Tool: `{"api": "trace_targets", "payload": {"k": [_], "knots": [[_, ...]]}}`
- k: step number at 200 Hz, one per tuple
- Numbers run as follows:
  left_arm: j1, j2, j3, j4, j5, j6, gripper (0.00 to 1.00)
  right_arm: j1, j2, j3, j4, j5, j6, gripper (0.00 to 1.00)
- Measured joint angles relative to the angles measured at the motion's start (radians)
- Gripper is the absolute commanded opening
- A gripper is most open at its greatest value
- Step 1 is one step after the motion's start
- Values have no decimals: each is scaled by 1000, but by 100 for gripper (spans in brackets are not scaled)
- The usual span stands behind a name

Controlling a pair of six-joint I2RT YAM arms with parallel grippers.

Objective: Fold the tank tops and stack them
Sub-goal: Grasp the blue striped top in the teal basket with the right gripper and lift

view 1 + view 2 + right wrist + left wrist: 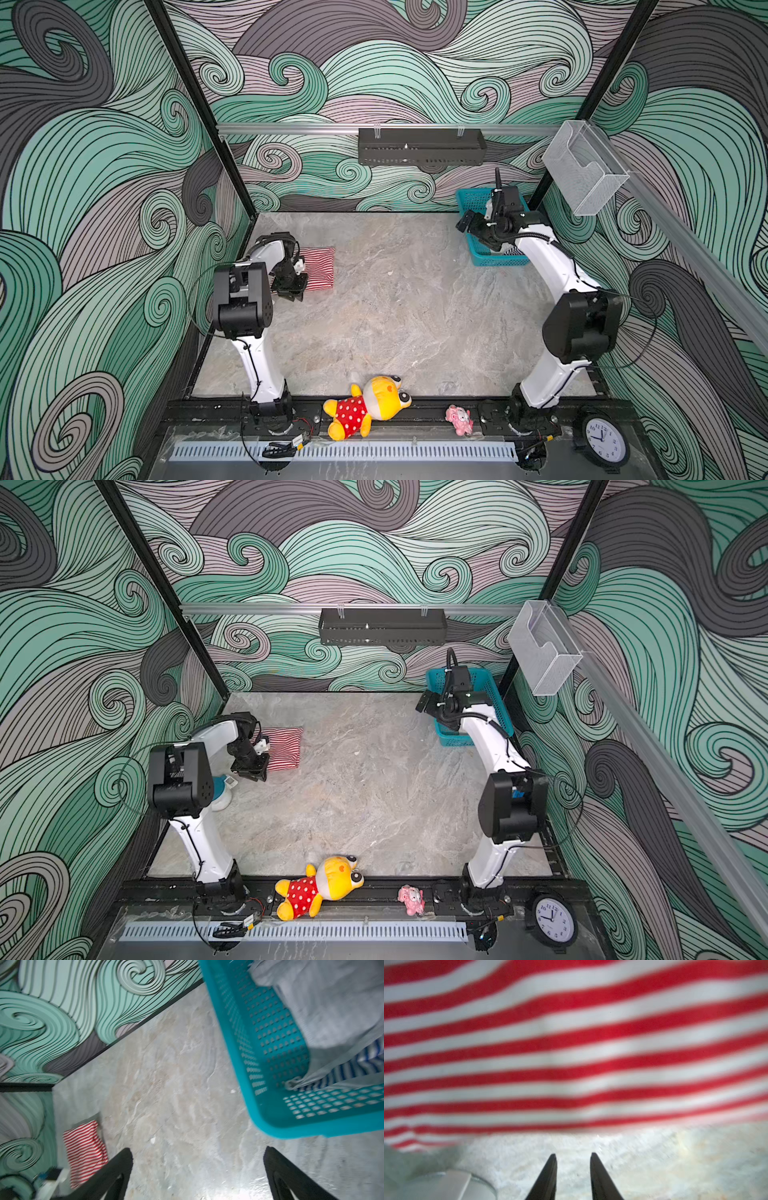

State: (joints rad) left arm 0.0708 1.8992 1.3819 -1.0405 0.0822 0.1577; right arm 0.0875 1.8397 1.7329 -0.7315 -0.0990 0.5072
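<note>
The red-and-white tank top (320, 270) (286, 748) lies folded into a small rectangle at the table's far left. It fills the left wrist view (571, 1043) and shows small in the right wrist view (85, 1153). My left gripper (573, 1154) (293, 291) hovers at its near edge. Its jaws stand a little apart over bare table and hold nothing. The navy-and-white tank top (351, 1068) lies in the teal basket (239, 1043), partly under a grey cloth (332, 1001). My right gripper (198, 1149) is wide open and empty over the table beside the basket's corner.
The teal basket (469, 199) stands at the far right with the right arm (540, 257) over it. A yellow plush toy (368, 405), a pink toy (459, 419) and a clock (604, 440) lie along the front rail. A white and blue cup-like object (222, 791) sits behind the left arm.
</note>
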Motion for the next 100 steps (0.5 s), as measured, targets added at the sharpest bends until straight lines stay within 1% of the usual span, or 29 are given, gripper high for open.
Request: {"api": "trace_targets", "payload": {"k": [21,40,54,70,100], "knots": [[-47,-128,-18,-8,47,21,33,-61,155,164,-86,80,-40,99],[-109,-189,-26,-2,72,46,33,-120,298,310,-158,130,-63,99],[-159,-186,-25,2,81,57,33,-162,398,415,-207,166,-76,99],[-212,-150,-25,6,90,62,32,-207,488,507,-252,197,-89,99],[-274,-80,-25,24,112,63,32,-274,582,610,-307,220,-110,99]]}}
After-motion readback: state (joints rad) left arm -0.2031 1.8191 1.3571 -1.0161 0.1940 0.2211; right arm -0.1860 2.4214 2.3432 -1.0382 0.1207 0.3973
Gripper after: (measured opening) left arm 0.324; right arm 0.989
